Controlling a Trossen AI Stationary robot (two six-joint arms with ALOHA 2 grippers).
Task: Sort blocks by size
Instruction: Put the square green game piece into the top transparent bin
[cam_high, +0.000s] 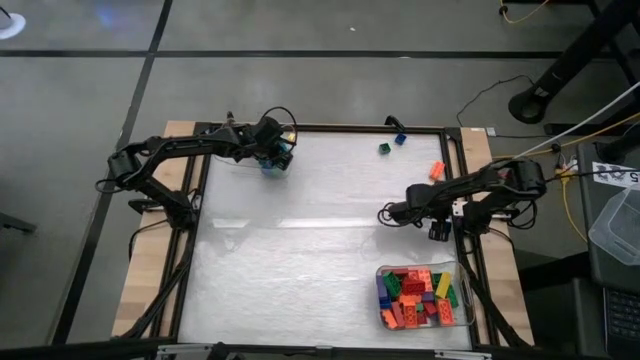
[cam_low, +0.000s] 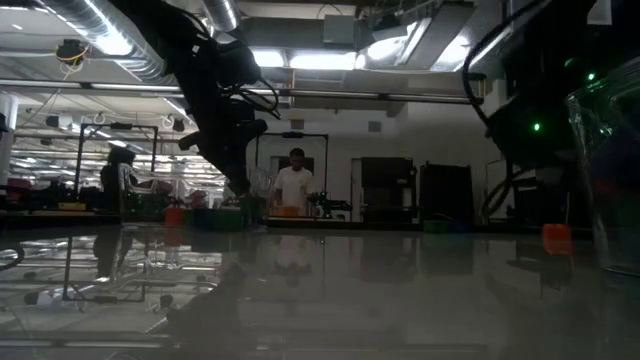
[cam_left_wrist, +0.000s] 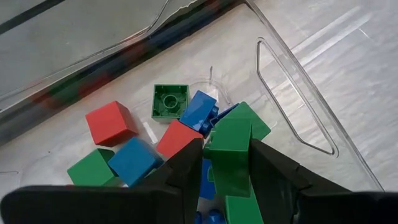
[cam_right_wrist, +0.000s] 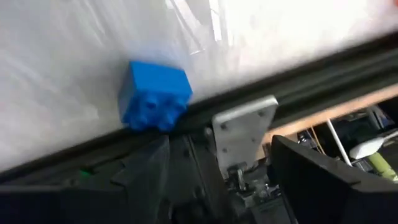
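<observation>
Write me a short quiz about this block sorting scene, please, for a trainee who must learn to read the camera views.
1. True or false: the left gripper has its jaws shut on a green block above the clear tray that holds small blocks.
2. Which loose block lies nearest the right arm, on the table's right side? A) the orange block B) a purple block C) a yellow block
3. Fill in: the right gripper moves over the table with its jaws ____.

Key: 1 true; 2 A; 3 open. The other clear tray, full of mixed blocks, stands at the near right corner in the high view.
</observation>
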